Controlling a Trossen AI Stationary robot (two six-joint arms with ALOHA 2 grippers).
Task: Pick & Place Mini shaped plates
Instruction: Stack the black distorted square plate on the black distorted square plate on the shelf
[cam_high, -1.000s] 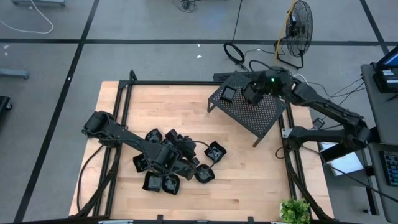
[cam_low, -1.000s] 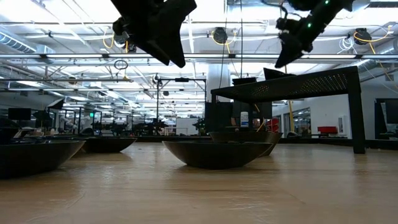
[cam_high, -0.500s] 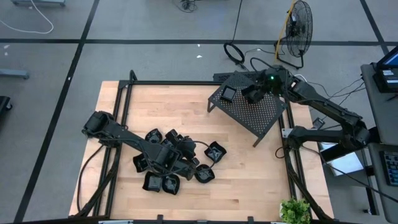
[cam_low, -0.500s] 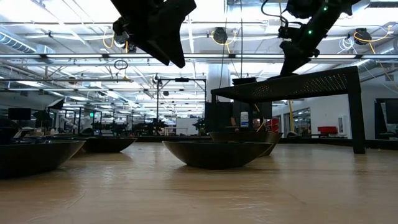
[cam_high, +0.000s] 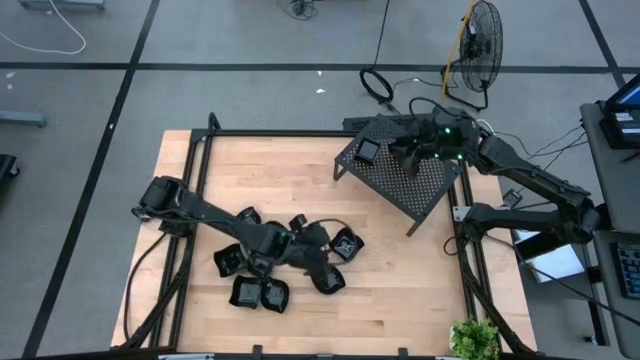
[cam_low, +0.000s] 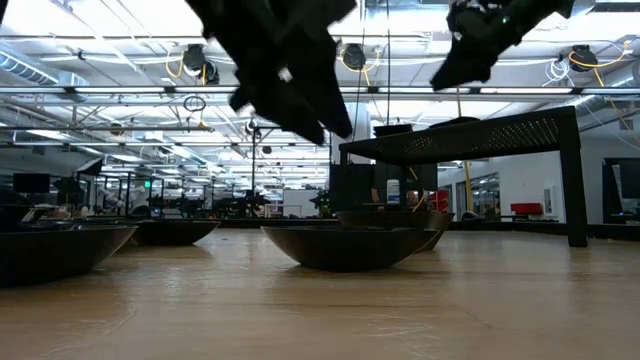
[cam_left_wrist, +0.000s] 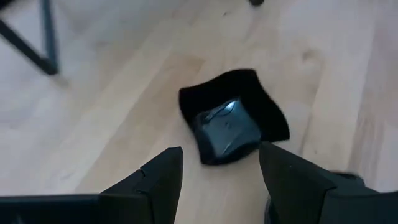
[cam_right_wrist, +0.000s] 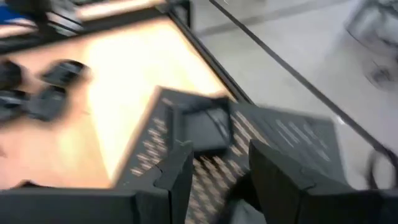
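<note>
Several small glossy black plates (cam_high: 262, 292) lie clustered on the wooden table's near left part. My left gripper (cam_high: 320, 243) hovers open over the cluster's right side; in its wrist view a wavy-edged square plate (cam_left_wrist: 233, 118) rests flat on the wood just beyond the fingertips (cam_left_wrist: 163, 174). My right gripper (cam_high: 407, 150) is open above the black perforated rack (cam_high: 420, 185), beside one square plate (cam_high: 368, 150) that sits on the rack top (cam_right_wrist: 202, 130).
The rack stands on legs at the table's far right (cam_low: 500, 130). A dark metal frame (cam_high: 200, 170) runs round the table. Bare wood lies between cluster and rack and along the near right. Beyond the far edge are a fan (cam_high: 480, 40) and cables.
My left gripper has swung toward the table's right edge, from over the middle of the cluster toward the wavy-edged plate at its right side, and has come lower. My right gripper has risen a little above the rack top.
</note>
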